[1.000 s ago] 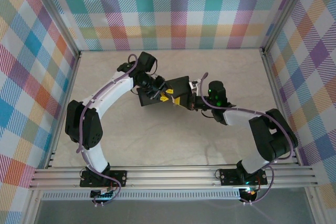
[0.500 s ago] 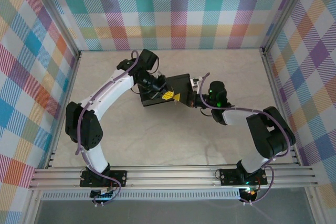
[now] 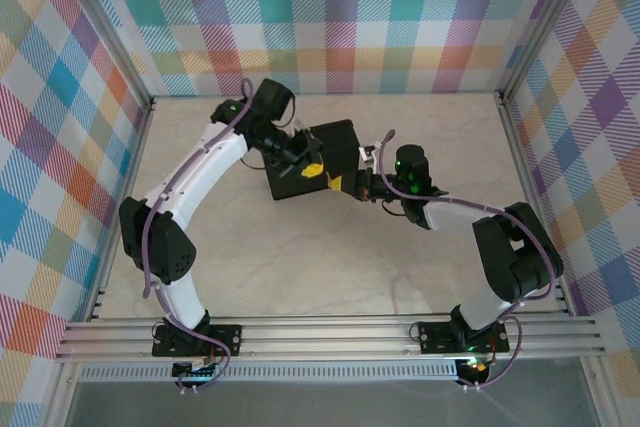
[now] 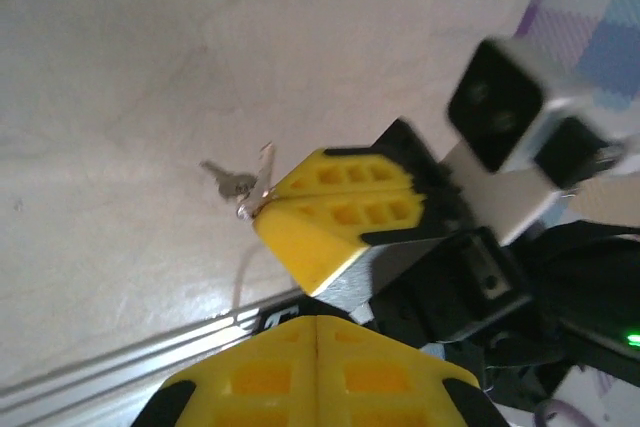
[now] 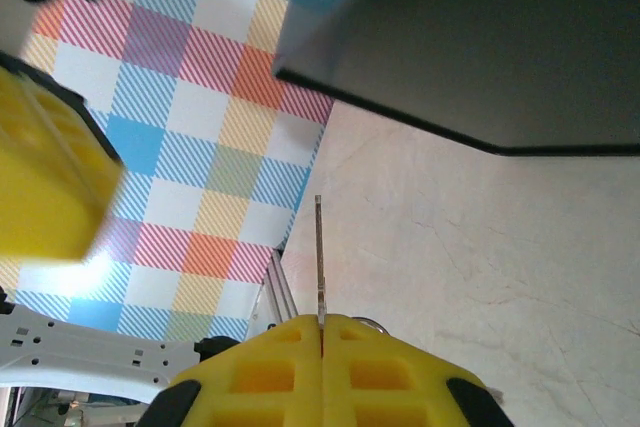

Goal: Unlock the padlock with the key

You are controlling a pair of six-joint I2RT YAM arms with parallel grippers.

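Right gripper (image 5: 321, 325): I see its yellow pads pressed together on the key (image 5: 319, 257).
Key: it stands up thin from between those tips, below the edge of the black box (image 5: 480, 47) and apart from it.
Left gripper (image 4: 316, 332): the pads meet; I cannot tell if something is between them.
Black box: over the table (image 3: 300, 267), at both grippers.

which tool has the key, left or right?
The right tool: the thin silvery key sticks out of its shut grip; the left tool shows no key.
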